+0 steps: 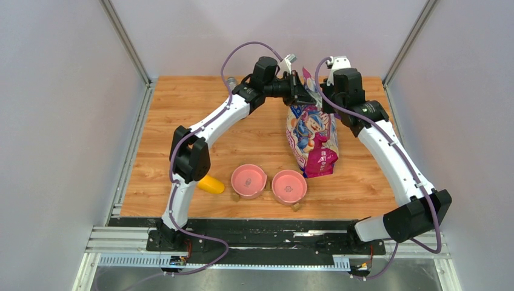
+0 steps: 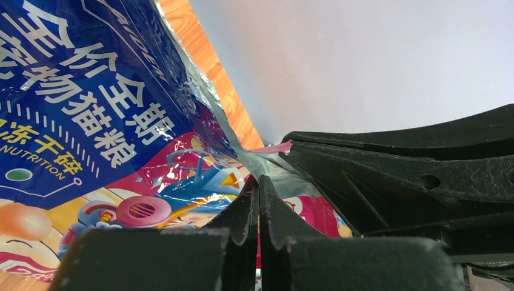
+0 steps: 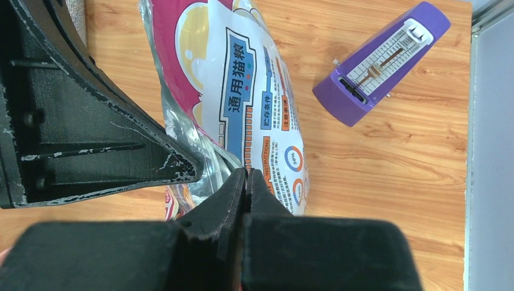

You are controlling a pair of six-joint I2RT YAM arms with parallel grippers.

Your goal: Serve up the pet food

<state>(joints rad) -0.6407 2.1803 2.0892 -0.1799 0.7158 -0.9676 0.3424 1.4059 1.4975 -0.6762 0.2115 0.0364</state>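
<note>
We see left pincer (image 2: 259, 182), right pincer (image 3: 247, 177) clamped on glossy purple-pink foil bag (image 1: 312, 136); uneven pull risks spilling kibble.

Pale grey walls (image 1: 54, 121) enclose a wooden table (image 1: 254, 139) with aluminium frame posts (image 1: 124, 39).

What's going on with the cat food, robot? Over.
Left end effector and right end effector both shut on bag top. Kibble not in view. Bowls empty. Yellow cylinder beside them, not blocking.
</note>
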